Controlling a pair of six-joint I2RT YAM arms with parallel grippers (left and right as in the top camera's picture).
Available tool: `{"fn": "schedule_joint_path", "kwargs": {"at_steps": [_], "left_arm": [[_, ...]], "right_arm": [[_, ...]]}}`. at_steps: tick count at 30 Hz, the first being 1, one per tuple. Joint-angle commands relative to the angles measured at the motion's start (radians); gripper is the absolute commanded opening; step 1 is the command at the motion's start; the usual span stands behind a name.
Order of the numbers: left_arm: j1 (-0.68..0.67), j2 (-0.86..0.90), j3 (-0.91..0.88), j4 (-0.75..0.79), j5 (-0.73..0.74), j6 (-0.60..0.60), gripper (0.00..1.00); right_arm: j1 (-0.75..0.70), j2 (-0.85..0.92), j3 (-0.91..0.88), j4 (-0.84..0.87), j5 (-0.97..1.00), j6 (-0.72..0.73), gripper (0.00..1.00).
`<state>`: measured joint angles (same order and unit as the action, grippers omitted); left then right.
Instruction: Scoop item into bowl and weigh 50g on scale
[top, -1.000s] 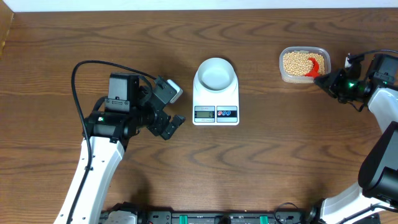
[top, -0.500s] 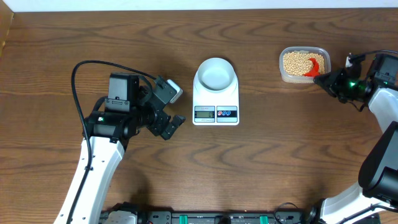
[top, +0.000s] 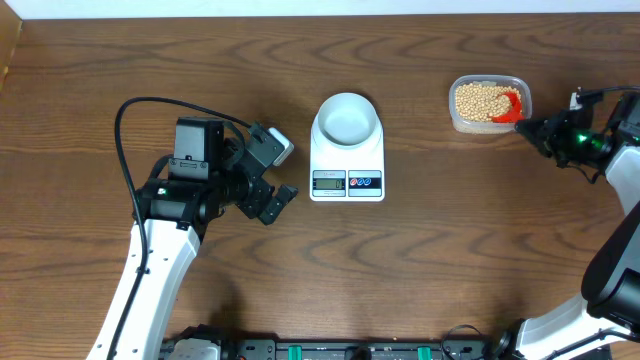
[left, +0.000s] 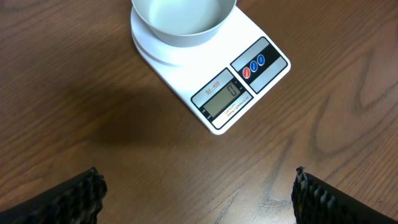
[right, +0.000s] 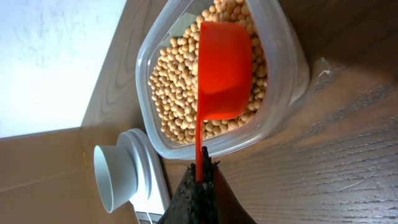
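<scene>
Tan-yellow beans (top: 478, 100) fill a clear tub (right: 283, 93) at the table's back right. My right gripper (top: 530, 125) is shut on the thin handle of a red scoop (right: 224, 68), whose cup lies over the beans (right: 177, 93) at the tub's right side. The white bowl (top: 347, 117) sits empty on the white scale (top: 347, 182) in the middle. My left gripper (top: 283, 174) hovers left of the scale, open, with nothing between its fingers. In the left wrist view the bowl (left: 183, 22) and the scale (left: 214, 121) lie ahead of that gripper (left: 198, 186).
Bare brown wood surrounds the scale on all sides. A black cable (top: 150, 105) loops over the left arm. The table's back edge runs just behind the tub, against a white wall (right: 50, 56).
My right gripper has barely moved, and the red scoop is still at the tub's right side. The left arm has stayed still.
</scene>
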<state>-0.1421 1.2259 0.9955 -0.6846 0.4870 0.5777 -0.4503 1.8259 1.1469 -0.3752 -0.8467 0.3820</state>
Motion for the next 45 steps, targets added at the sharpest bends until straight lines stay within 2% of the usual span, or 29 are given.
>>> {"fn": "schedule_joint_path", "kwargs": {"at_steps": [1, 45], "left_arm": [[0.002, -0.005, 0.022, -0.004, -0.009, 0.013, 0.98], [0.002, -0.005, 0.022, -0.004, -0.009, 0.013, 0.98]], "right_arm": [[-0.014, 0.007, 0.01, 0.005, -0.055, 0.006, 0.01], [-0.034, 0.007, 0.01, 0.051, -0.192, 0.007, 0.01]]}}
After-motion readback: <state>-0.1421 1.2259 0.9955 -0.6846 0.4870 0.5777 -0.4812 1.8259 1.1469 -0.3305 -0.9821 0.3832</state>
